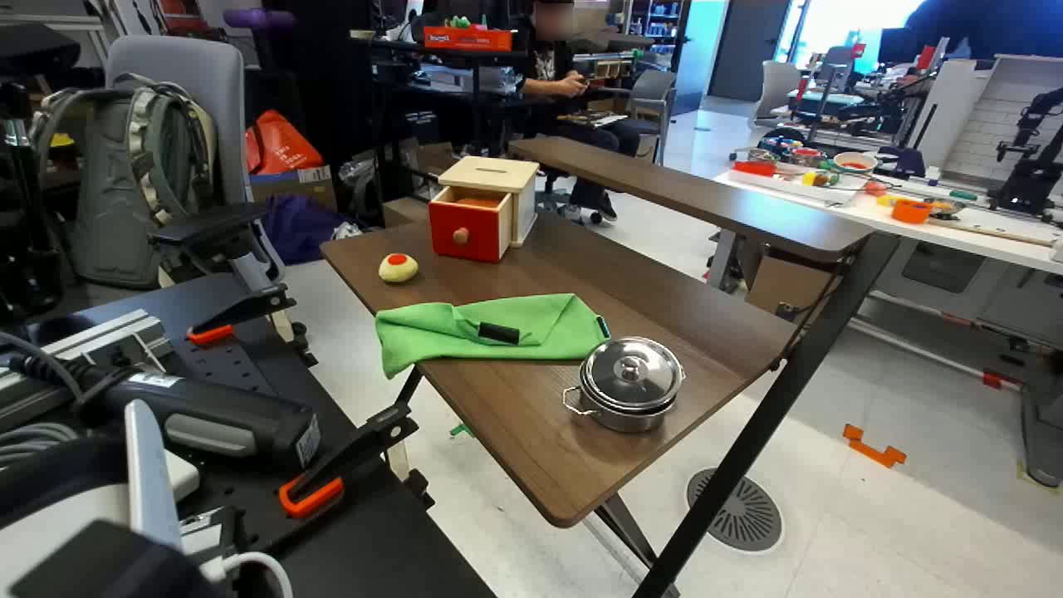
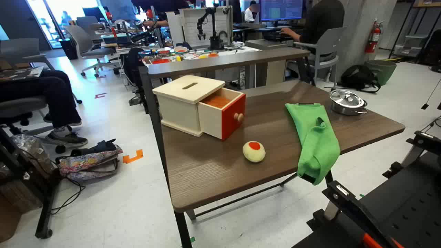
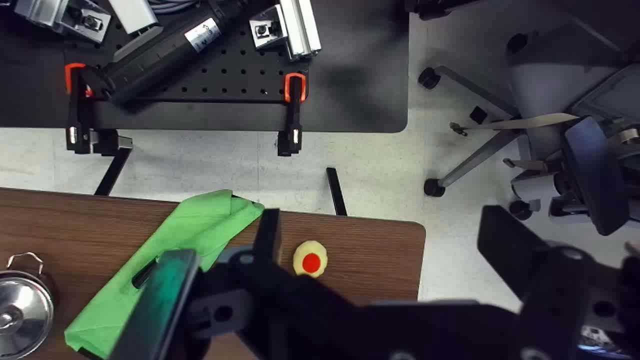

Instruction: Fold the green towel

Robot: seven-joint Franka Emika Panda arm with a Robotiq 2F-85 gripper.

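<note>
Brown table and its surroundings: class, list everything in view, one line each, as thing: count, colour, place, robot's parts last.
Table: one, brown, centre of both exterior views
Towel: one, lime green, on the table, overhanging its edge
Lidded pot: one, silver, beside the towel
Drawer box: one, pale wood and red, on the table
Rounded object: one, yellow with red spot, on the table
Bench: one, black, alongside the table
Clamps: two in wrist view, black and orange, bench edge
Equipment: several, black and silver, on the bench
Bags: several, various colours, around the room
Fire extinguisher: one, red, beside a pillar
People, desks, chairs: several, mixed colours, background, counts unclear
Jaws: one pair, black, apart, low in wrist view
</note>
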